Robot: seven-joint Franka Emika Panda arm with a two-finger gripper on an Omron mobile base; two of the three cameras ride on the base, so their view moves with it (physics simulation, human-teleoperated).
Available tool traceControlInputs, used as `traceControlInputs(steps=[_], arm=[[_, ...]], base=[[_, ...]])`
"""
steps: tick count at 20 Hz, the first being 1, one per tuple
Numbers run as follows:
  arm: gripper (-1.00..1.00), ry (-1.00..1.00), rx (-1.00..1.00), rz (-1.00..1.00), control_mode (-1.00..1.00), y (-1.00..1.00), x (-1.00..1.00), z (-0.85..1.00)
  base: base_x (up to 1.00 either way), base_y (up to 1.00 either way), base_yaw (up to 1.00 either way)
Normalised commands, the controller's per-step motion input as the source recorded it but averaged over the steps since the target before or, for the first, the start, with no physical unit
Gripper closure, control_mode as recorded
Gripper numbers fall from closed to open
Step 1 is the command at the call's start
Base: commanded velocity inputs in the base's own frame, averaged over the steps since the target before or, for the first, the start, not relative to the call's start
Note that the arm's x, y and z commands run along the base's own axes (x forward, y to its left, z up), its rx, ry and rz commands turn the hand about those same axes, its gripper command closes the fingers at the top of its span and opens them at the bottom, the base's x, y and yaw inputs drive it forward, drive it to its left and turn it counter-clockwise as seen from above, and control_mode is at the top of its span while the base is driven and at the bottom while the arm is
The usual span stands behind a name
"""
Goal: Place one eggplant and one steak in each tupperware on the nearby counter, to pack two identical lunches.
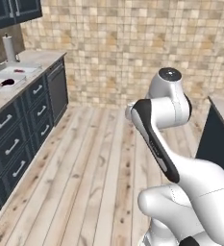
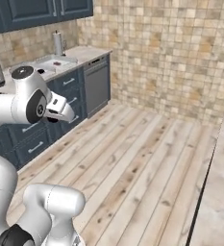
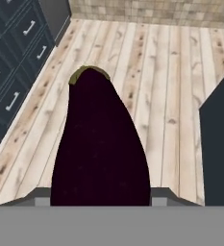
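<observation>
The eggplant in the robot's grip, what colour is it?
Very dark purple, almost black, with an olive-green cap; the eggplant shows best in the hand view.

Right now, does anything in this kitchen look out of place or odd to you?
Just one thing: a dark purple eggplant hangs out over the wooden floor, gripped in the claw, away from any worktop. Over on the counter the tupperware already holds some food, and nothing there looks spilled or tipped.

In the hand view the eggplant point(image 3: 101, 149) partly hides the jaws, and its lower end is cut off at the bottom. On the far worktop point(image 1: 0, 98), the tupperware point(image 1: 7, 81) contents are too small to identify; the left edge crops it.
</observation>
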Motion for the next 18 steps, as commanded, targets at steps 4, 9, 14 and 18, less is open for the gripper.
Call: traceControlInputs(steps=[4, 9, 14, 18], arm=[[1.00, 0.00, 0.00, 0.00, 1.00, 0.00, 0.00, 0.00], [1.00, 0.00, 0.00, 0.00, 1.00, 0.00, 0.00, 0.00], [1.00, 0.00, 0.00, 0.00, 1.00, 0.00, 0.00, 0.00], [1.00, 0.00, 0.00, 0.00, 1.00, 0.00, 0.00, 0.00]], base=[[1.00, 0.00, 0.16], [1.00, 0.00, 0.20], [1.00, 0.00, 0.30], [1.00, -0.02, 0.38]])
